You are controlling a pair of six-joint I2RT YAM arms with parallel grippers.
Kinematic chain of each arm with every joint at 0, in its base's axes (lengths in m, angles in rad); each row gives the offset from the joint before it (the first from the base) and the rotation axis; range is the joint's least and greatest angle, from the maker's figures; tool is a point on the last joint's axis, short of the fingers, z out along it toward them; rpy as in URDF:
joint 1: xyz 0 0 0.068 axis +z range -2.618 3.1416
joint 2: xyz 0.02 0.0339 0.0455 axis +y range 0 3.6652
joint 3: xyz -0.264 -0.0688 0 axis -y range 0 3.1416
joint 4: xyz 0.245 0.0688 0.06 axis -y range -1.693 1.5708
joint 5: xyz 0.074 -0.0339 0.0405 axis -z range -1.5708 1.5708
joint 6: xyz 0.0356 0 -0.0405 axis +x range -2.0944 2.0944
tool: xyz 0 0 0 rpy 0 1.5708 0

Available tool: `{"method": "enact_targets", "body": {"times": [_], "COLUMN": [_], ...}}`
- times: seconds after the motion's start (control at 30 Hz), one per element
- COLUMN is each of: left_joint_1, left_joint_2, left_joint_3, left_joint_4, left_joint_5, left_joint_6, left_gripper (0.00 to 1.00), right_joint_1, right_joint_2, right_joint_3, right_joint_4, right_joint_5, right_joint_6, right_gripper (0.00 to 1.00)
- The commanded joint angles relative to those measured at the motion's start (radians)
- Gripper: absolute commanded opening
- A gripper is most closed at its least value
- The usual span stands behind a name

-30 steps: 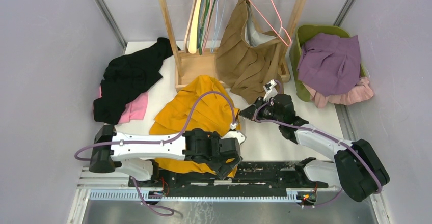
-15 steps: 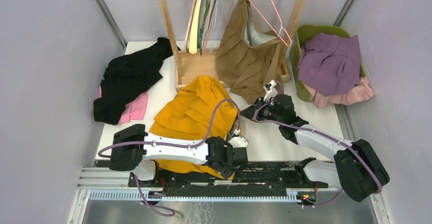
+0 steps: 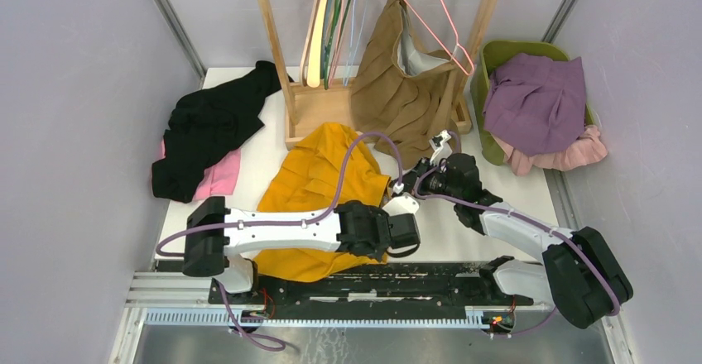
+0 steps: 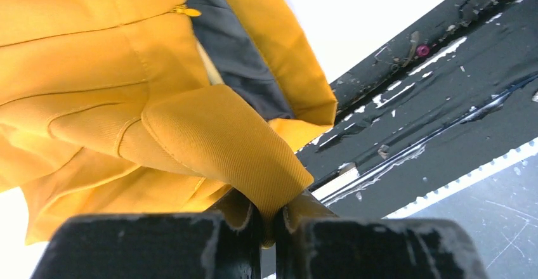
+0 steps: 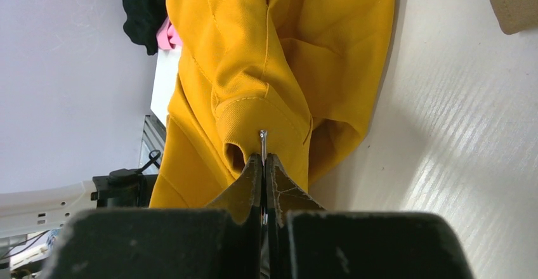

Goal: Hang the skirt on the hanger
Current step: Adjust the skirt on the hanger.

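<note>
The mustard-yellow skirt (image 3: 319,184) lies crumpled on the white table (image 3: 517,186) in front of the wooden rack (image 3: 269,41), and its near edge spills over the table's front lip toward the arm bases. In the left wrist view we see a dark lining and a zip near the waistband, so we judge it a light, limp woven cloth. It should fold and sag wherever it is not held, slide little, and take no harm from a firm pinch. We think the waistband is the best place to take hold, since its doubled, stitched edge gives the fingers something firmer than the loose pleats. The left gripper (image 4: 269,219) is clamped on a rolled fold of that yellow cloth at the skirt's near right corner, with the fabric bulging out above its fingers. The right gripper (image 5: 263,165) sits just beside the skirt's right edge, its fingers pressed together. A thin metal tip shows at their seam, and we cannot tell what it belongs to. Hangers (image 3: 314,41) hang on the rack beyond.
</note>
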Motion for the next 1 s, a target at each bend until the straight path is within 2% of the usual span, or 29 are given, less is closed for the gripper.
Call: {"method": "enact_targets", "body": {"times": [0.0, 0.3, 0.47, 0.6, 0.77, 0.97], "left_joint_1": [0.047, 0.155, 0.18, 0.225, 0.316, 0.39], "left_joint_2": [-0.032, -0.035, -0.004, -0.026, -0.091, -0.122], "left_joint_3": [0.135, 0.25, 0.337, 0.254, 0.105, 0.051], "left_joint_4": [0.043, 0.104, 0.057, 0.086, 0.231, 0.302], "left_joint_5": [0.02, 0.104, 0.102, 0.109, 0.1, 0.049], "left_joint_6": [0.081, 0.166, 0.199, 0.206, 0.226, 0.274], "left_gripper": [0.03, 0.03, 0.03, 0.03, 0.03, 0.03], "right_joint_1": [0.011, -0.002, -0.005, -0.008, -0.005, -0.007], "right_joint_2": [-0.003, 0.06, 0.079, 0.073, 0.053, 0.024], "right_joint_3": [0.009, 0.032, 0.029, -0.002, -0.036, -0.048], "right_joint_4": [-0.053, 0.132, 0.203, 0.222, 0.219, 0.166], "right_joint_5": [-0.146, -0.143, -0.144, -0.147, -0.169, -0.188], "right_joint_6": [0.055, 0.183, 0.237, 0.243, 0.235, 0.203], "right_gripper": [0.01, 0.01, 0.01, 0.01, 0.01, 0.01]}}
